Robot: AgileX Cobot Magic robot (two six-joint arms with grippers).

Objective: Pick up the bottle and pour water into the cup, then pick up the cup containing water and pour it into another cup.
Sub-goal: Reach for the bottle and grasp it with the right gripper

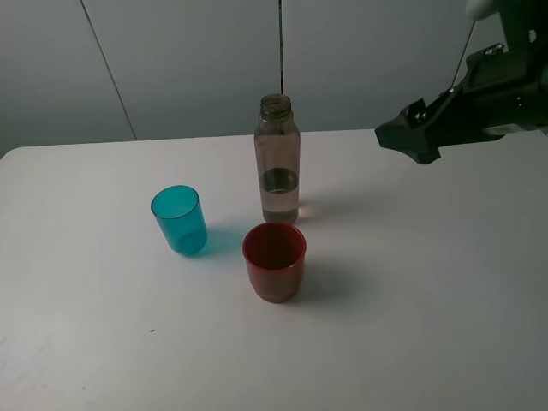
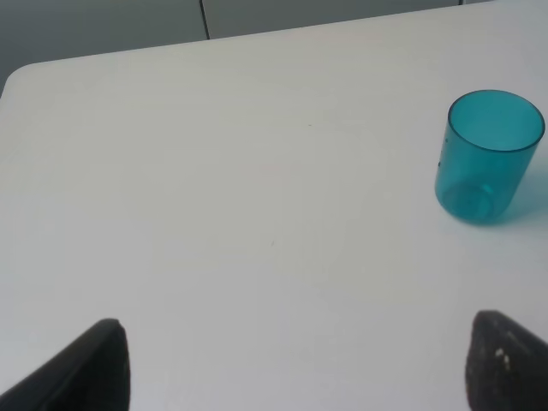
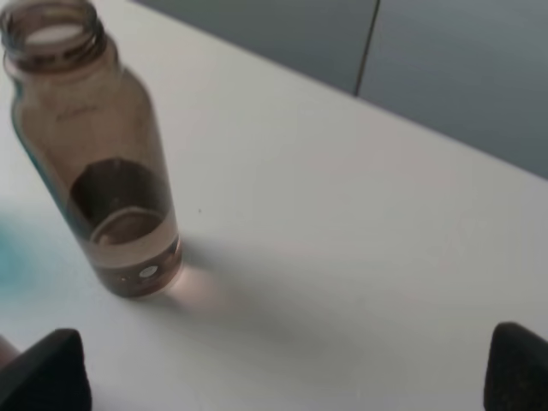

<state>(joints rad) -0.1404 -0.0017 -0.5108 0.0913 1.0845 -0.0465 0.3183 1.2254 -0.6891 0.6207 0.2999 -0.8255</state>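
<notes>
Right gripper [image 1: 405, 137] spread wide, empty, hovering well right of upright bottle [image 1: 277, 163]; bottle seemingly part-filled.

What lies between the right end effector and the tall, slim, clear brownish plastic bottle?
Nothing: only bare white tabletop separates the right end effector from the bottle, as the exterior high and right wrist views show.

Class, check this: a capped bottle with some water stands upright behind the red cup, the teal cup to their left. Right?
Wrong in one respect: the bottle has no cap; its threaded neck is open, as the right wrist view shows. It does stand upright with some water, behind the red cup, the teal cup to their left.
</notes>
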